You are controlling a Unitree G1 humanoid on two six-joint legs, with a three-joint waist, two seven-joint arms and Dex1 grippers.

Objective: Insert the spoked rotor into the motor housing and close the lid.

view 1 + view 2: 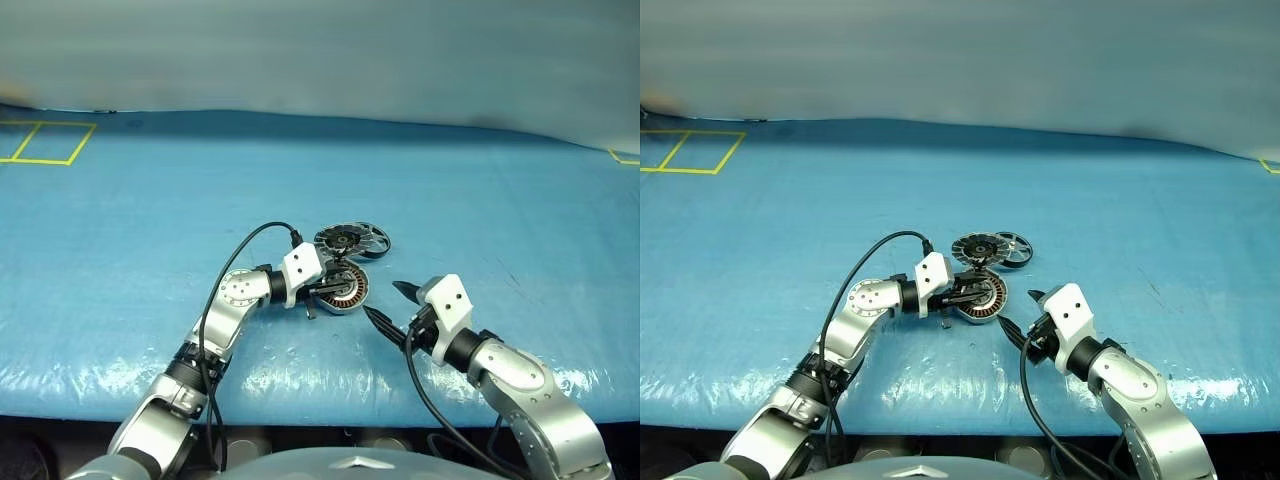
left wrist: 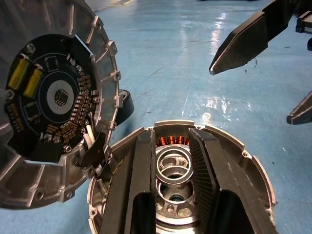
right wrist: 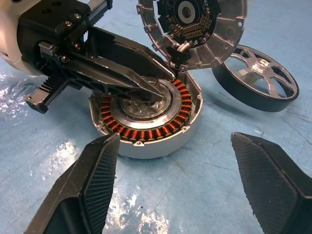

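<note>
Copper-wound motor housing [image 3: 146, 122] sits mid-worktop near the front edge; my left pincer [image 3: 153, 90], narrowed, reaches into its centre. Lid [image 3: 192, 29] leans on its far rim, spoked rotor [image 3: 256, 80] beside. My right pincer [image 1: 388, 306] hovers wide.

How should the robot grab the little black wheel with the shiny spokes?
Probably by its rim. The rotor lies nearly flat on the blue table, tucked partly under the leaning lid beside the housing. Its spokes leave open gaps, so one finger could drop through a gap and the other outside the black ring. Come from above, on the side away from the lid, which looks free.
</note>
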